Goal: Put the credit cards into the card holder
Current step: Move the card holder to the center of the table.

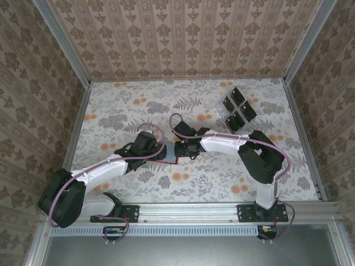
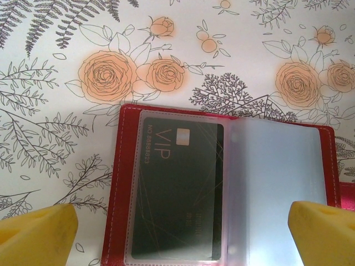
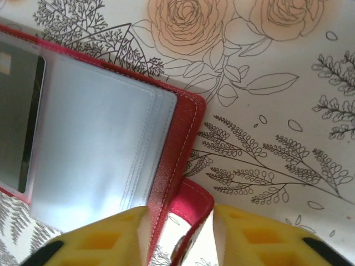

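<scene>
Has the card holder (image 1: pixel 169 159) open at the middle of the surface with right gripper (image 3: pixel 180 235) jaws closing on its red edge tab, probably to steady it. Hangs left gripper (image 2: pixel 180 233) jaws wide apart above the one sleeved card (image 2: pixel 177 194). Leaves other credit cards (image 1: pixel 238 108) near the far right corner.
</scene>
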